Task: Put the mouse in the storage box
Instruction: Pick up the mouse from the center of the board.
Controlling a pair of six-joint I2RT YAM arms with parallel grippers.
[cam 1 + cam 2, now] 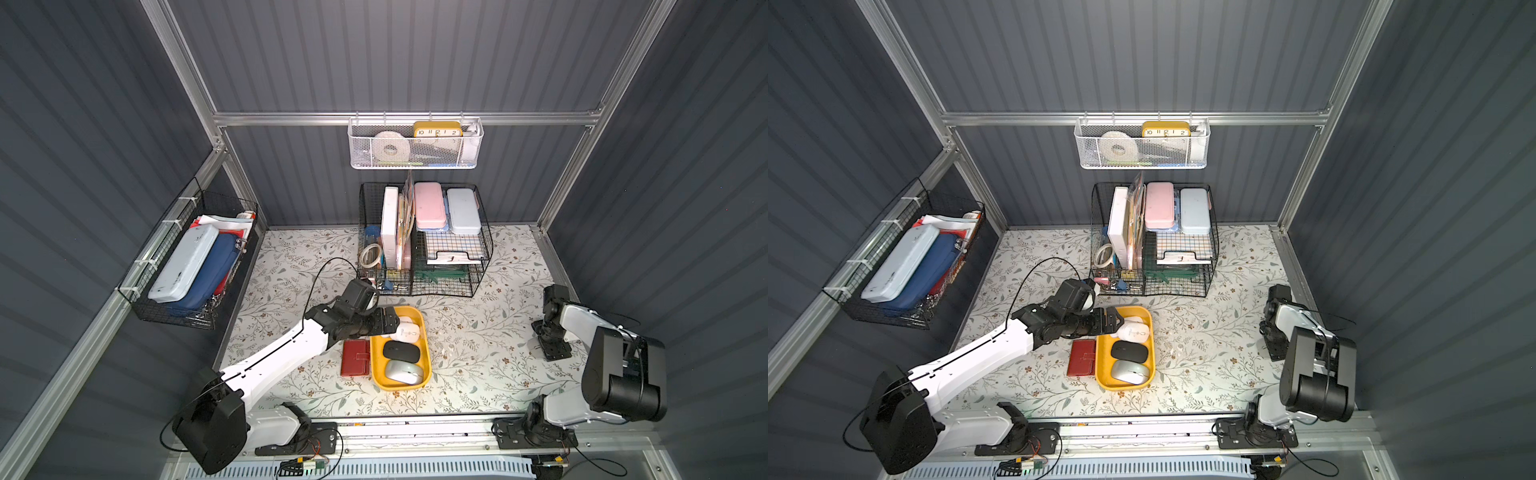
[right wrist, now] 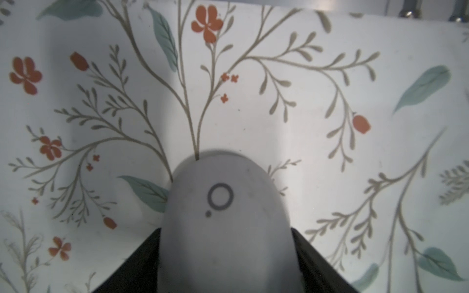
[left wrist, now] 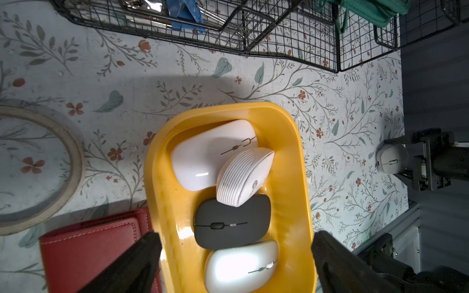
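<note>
**Top views:** the left gripper (image 1: 395,325) hovers over the far end of the storage box (image 1: 428,365), which sits mid-tabletop toward the front edge. The right gripper (image 1: 542,334) points down near the right edge.

**Left wrist:** the fingers (image 3: 137,261) are spread wide and empty, and straddle the box and its stored mice (image 3: 228,223).

**Right wrist:** the fingers (image 2: 142,256) are pressed against both flanks of the mouse (image 2: 223,215). It rests on the tabletop outside the box. This appears to be a side grip for lifting.

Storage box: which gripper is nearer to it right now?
Left. The left gripper hovers open directly over the storage box. The right gripper is far off to its right, closed around a pale mouse on the table.
</note>
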